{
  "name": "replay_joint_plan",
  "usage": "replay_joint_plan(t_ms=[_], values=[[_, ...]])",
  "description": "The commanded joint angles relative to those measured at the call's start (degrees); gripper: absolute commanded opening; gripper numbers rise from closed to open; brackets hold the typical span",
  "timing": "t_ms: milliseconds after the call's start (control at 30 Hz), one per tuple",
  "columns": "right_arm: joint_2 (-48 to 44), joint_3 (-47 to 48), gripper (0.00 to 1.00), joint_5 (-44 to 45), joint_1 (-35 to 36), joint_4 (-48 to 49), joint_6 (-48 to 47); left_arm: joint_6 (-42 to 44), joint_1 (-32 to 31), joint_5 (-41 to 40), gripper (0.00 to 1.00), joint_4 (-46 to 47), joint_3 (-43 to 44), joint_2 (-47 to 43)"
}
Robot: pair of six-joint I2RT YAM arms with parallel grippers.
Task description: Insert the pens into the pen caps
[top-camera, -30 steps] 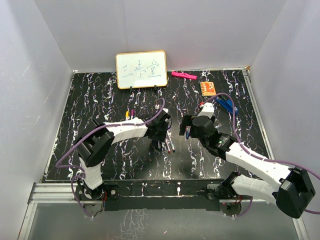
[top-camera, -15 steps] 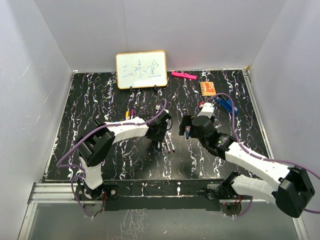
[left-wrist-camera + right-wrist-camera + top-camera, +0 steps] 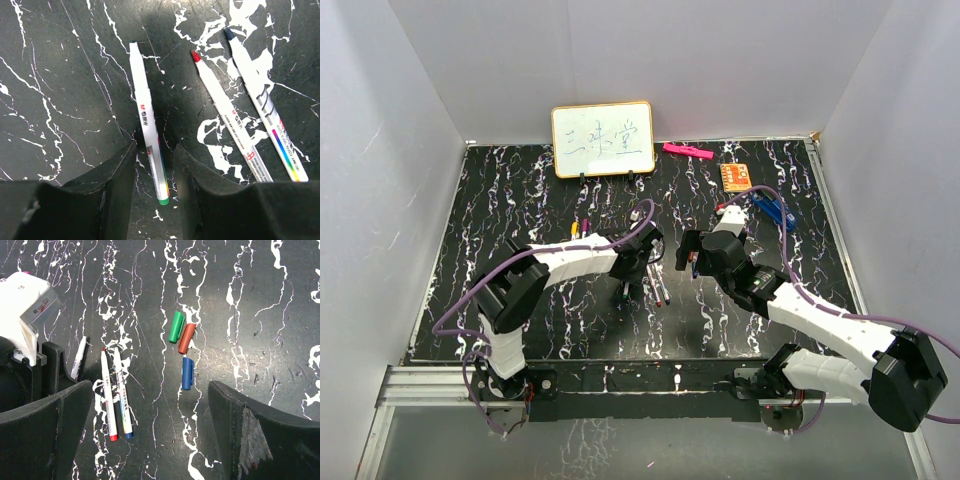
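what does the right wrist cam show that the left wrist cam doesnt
Right wrist only: three loose caps, the green cap, red cap and blue cap, lying close together, apart from the pens. Left wrist only: the whole green-tipped pen, with the left gripper open and one finger on either side of it. Both: the red-tipped pen and blue-tipped pen lying side by side on the black marbled table.

3 uncapped pens (image 3: pixel 227 115), 3 loose caps (image 3: pixel 188 338), 1 whiteboard (image 3: pixel 603 139), 1 pink bar (image 3: pixel 686 151), 1 orange card (image 3: pixel 736 177)
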Motion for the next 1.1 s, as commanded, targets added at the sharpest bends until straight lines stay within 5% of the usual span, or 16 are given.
replay_joint_plan(t_ms=[0,300,800,900,1067], values=[[-0.4,1.5,0.98,0.2,-0.2,3.2,0.2,2.5,0.2,0.6,0.33,-4.1,-2.6,5.6],[0.3,3.6,0.96,2.1,-0.2,-0.7,1.2,1.6,0.2,2.6,0.22,-4.7,-4.0,6.9],[2.1,6.1,0.95,2.4,-0.2,-3.4,2.3,0.5,1.1,5.9,0.19,-3.7,-10.1,4.9],[3.3,7.3,0.94,4.0,-0.2,-4.9,3.0,1.1,1.8,6.1,0.0,-4.1,-9.7,5.0],[6.8,10.4,0.92,5.7,-0.2,-7.2,3.6,2.4,2.8,7.3,0.0,-4.7,-10.0,4.8]])
